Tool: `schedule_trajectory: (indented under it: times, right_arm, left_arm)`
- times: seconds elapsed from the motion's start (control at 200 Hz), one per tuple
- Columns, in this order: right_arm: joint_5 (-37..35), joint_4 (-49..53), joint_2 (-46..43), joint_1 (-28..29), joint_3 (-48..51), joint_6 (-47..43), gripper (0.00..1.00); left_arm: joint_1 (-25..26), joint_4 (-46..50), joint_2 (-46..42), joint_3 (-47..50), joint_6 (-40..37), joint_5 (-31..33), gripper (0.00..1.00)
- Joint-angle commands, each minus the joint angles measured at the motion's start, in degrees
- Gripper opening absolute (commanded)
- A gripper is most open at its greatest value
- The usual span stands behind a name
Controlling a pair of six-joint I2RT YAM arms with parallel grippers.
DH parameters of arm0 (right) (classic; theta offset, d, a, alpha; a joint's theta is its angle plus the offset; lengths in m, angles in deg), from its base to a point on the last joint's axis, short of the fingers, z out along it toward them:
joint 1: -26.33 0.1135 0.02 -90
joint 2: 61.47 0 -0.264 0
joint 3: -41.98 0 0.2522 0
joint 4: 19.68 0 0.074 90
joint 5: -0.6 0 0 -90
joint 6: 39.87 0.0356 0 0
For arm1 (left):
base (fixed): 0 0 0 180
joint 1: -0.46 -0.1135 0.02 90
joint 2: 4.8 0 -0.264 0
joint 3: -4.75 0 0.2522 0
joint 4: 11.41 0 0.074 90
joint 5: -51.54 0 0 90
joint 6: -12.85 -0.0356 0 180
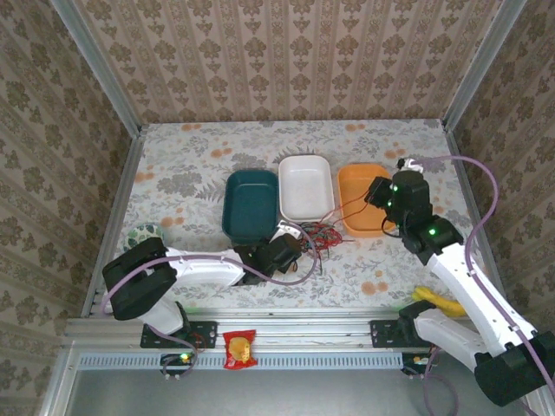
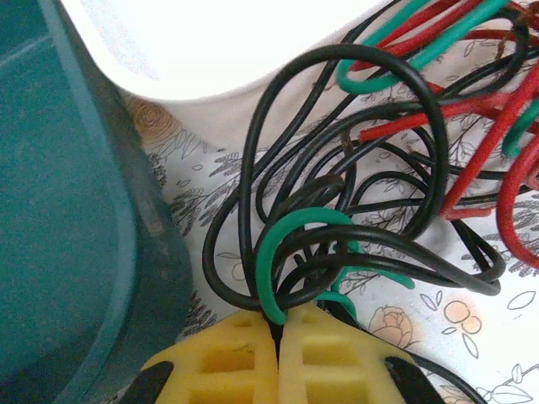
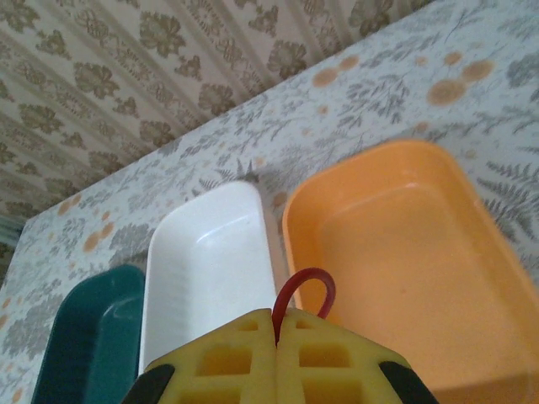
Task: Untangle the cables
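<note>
Red, green and black cables: one knotted tangle on the worktop, just in front of the white tray and up against its near wall.
Your left jaws: closed at the tangle's edge nearest the white tray's front left corner. The yellow pads pinch a black cable, with green and black loops crowding the same spot.
Your right jaws: closed on a red strand, held above the orange tray to the right of the white tray. A small red loop pokes up between the yellow pads.
Red strand's run: you can follow it from the right jaws down and across to the tangle in front of the white tray.
Teal tray: directly left of the white tray, side by side; the tangle stays clear of its wall.
White tray in your right wrist view: it sits between the teal and orange trays, and nothing lies inside it.
Snack packet: on the front rail, well in front of the white tray.
</note>
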Motion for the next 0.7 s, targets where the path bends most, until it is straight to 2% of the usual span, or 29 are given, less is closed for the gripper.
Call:
schedule_trajectory:
  times: [0.0,0.265,0.695]
  right_arm:
    - [1.0,0.8,0.1,-3.5,-4.2,-3.5,0.0]
    - [-0.5,-0.6,1.0,-13.4,-5.7,-0.1,0.0]
    - [15.4,-13.9,5.3,-21.2,-14.7,-3.4,0.0]
  left_arm:
    - [-0.3,3.8,-1.2,1.2,2.5,2.8,0.0]
    - [-0.3,6.6,-0.9,1.1,5.2,5.4,0.0]
    - [-0.3,9.5,-0.1,1.1,8.4,8.4,0.0]
